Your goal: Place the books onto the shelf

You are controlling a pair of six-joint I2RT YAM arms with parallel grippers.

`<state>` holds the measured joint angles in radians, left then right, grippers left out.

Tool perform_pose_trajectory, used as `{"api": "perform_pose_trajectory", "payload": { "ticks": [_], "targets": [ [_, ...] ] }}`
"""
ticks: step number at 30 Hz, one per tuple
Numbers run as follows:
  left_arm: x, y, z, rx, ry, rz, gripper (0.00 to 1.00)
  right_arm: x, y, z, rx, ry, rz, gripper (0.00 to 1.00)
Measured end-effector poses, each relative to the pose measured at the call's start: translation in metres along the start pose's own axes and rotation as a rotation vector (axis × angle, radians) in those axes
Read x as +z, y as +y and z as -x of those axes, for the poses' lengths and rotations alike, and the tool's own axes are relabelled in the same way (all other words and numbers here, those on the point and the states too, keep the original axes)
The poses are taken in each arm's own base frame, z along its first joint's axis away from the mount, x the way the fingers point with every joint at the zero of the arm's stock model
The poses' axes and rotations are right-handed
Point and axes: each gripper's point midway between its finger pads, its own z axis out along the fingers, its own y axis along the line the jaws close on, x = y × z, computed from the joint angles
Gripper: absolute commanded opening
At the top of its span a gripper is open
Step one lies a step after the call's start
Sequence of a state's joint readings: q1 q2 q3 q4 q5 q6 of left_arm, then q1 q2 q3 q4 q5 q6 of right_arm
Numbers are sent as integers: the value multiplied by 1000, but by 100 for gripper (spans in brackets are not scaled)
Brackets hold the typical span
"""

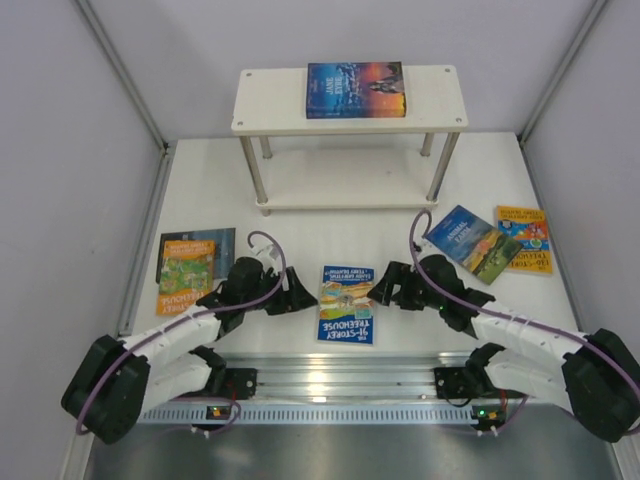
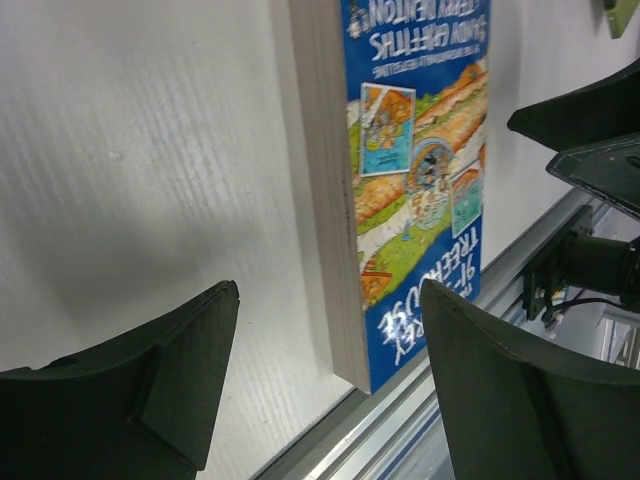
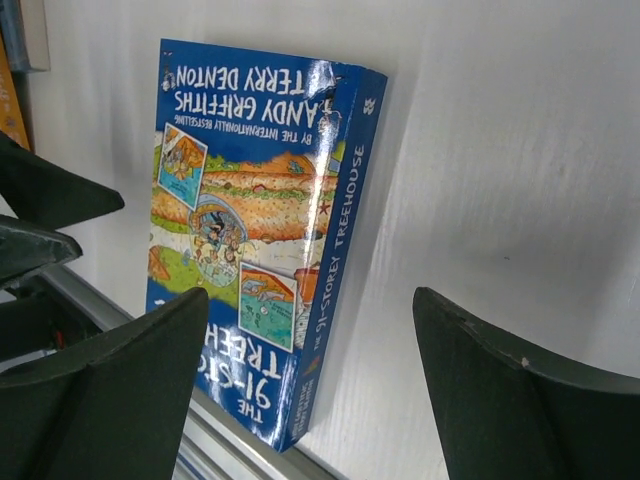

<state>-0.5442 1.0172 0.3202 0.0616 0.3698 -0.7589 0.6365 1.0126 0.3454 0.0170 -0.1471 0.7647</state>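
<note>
My left gripper (image 1: 292, 296) and my right gripper (image 1: 386, 288) sit low over the white table (image 1: 200, 200), facing each other across the blue paperback with the illustrated treehouse cover (image 1: 346, 303). That book lies flat, cover up, at the middle of the near edge, its bottom end by the silver metal rail (image 1: 340, 375). From my left wrist, the left gripper (image 2: 330, 300) has both dark fingers (image 2: 180, 380) spread wide with nothing clamped. The blue paperback (image 2: 420, 170) shows its pale page edge just ahead of them, and the right gripper's dark fingers (image 2: 590, 110) show beyond it. From my right wrist, the right gripper (image 3: 310, 300) is just as wide and grips nothing. The same paperback (image 3: 250, 230) turns its blue spine towards me, its near corner close by one finger (image 3: 120, 390). I cannot tell whether either gripper touches it. At the back stands the small two-tier shelf of cream boards on silver legs (image 1: 260, 100), with a blue-and-sunset book (image 1: 355, 90) flat on its top board. To the left a green illustrated book (image 1: 187, 275) lies on a dark blue book (image 1: 218, 240). To the right a tilted blue landscape-cover book (image 1: 472, 243) lies partly over an orange-yellow book (image 1: 525, 238).
</note>
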Motion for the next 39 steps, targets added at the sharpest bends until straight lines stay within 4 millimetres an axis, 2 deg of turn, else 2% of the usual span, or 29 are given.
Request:
{"api": "perform_pose_trajectory", "payload": {
  "ticks": [3, 5, 9, 13, 14, 17, 20, 21, 23, 25, 30, 36, 39],
  "targets": [
    [10, 17, -13, -19, 32, 28, 75, 5, -6, -8, 11, -5, -6, 80],
    [17, 15, -13, -27, 36, 1, 73, 7, -9, -15, 18, 1, -15, 80],
    [31, 10, -9, -31, 37, -50, 63, 12, -4, -25, -17, -7, -38, 81],
    [39, 12, -10, -41, 42, -55, 49, 18, 2, -27, -33, -17, -61, 81],
    [41, 13, -10, -44, 42, -52, 40, 19, 2, -26, -31, -22, -63, 82],
    [44, 18, -13, -56, 55, -36, 26, 23, 5, -23, -16, -34, -63, 85],
    [47, 12, -11, -51, 56, -65, 15, 28, 10, -20, -6, -28, -65, 85],
    [48, 10, -10, -51, 55, -74, 8, 30, 12, -19, -5, -20, -71, 86],
    [49, 8, -9, -53, 54, -90, 2, 33, 18, -16, -3, -11, -79, 86],
    [52, 6, -9, -59, 55, -103, 0, 35, 25, -9, -2, -12, -79, 86],
    [55, 5, -8, -77, 54, -121, 0, 31, 28, -6, -1, -19, -77, 84],
    [57, 7, -8, -88, 51, -123, 0, 14, 43, 5, 14, -109, 41, 79],
    [59, 6, -8, -99, 55, -136, 0, 12, 40, 6, 36, -155, 75, 75]
  ]
}}
